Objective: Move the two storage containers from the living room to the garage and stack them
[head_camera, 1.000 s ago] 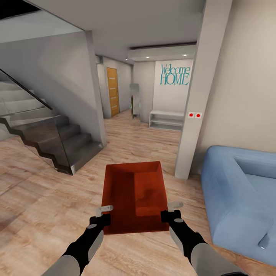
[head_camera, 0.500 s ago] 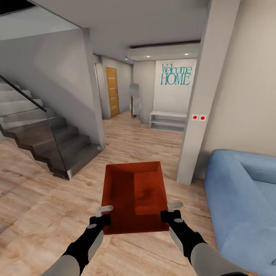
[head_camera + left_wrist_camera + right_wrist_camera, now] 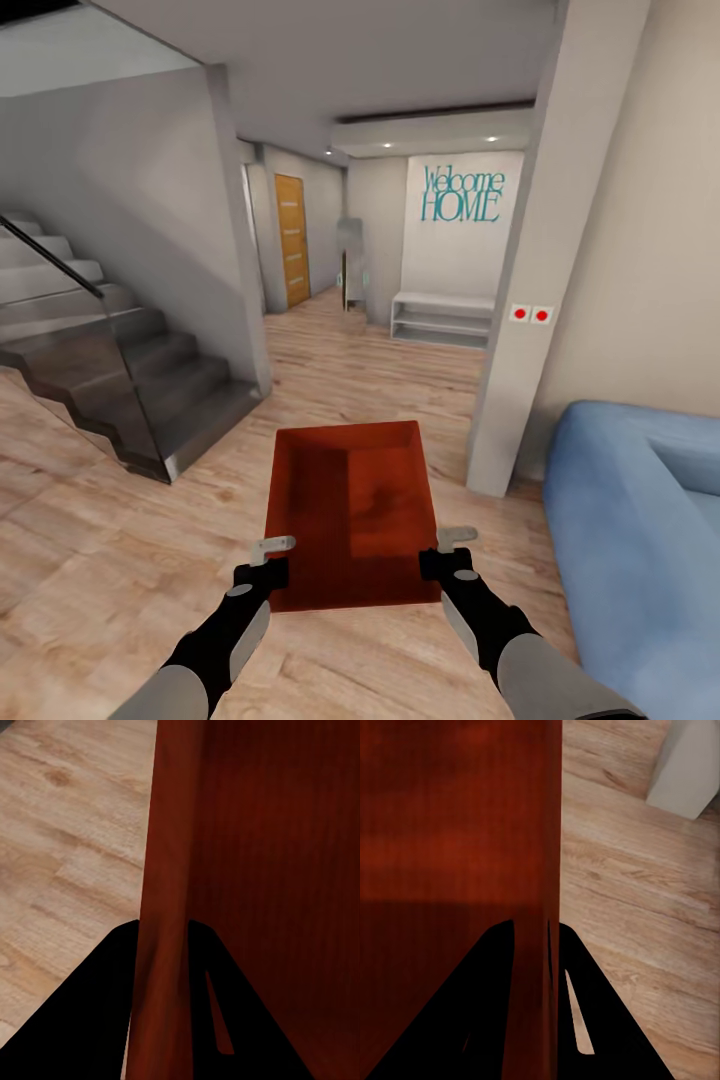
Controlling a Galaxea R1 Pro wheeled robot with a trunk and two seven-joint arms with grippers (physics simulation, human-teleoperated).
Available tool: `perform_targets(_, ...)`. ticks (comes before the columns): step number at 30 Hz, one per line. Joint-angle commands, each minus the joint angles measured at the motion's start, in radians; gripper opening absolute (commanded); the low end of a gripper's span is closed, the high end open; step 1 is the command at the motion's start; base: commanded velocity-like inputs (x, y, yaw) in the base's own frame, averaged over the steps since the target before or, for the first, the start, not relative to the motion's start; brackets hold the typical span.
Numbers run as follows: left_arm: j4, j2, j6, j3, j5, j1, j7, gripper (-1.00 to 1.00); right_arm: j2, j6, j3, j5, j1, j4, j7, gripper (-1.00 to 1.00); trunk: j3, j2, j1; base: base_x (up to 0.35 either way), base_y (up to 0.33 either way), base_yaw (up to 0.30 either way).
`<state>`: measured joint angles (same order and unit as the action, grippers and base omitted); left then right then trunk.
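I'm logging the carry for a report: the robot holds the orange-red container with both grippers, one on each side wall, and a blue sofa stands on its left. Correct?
Not quite. The blue sofa stands on the robot's right, as the head view shows. The rest holds: the left gripper and right gripper each clamp a side wall of the orange-red container.

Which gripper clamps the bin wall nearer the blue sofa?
The right gripper, shut on the storage container wall facing the blue sofa; the left gripper holds the stair-side wall.
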<state>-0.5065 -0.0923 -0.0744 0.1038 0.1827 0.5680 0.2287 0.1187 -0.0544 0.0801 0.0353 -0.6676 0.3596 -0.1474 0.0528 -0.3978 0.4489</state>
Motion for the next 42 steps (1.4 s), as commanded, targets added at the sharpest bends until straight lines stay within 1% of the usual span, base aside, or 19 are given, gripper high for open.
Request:
perform_targets(1,-0.087,0.000,-0.004,-0.010,0.021,0.001,0.039,-1.00,0.021,-0.005,0.006,-0.011,0.000,-0.001,0.000,-1.00,0.002,-0.002,0.001,0.323,0.000,0.000)
perform_targets(42,-0.089,0.000,-0.004,-0.010,0.021,0.001,0.038,-1.00,0.021,0.001,0.006,-0.012,0.000,-0.001,0.002,-1.00,0.002,-0.002,0.001,0.323,0.000,0.000)
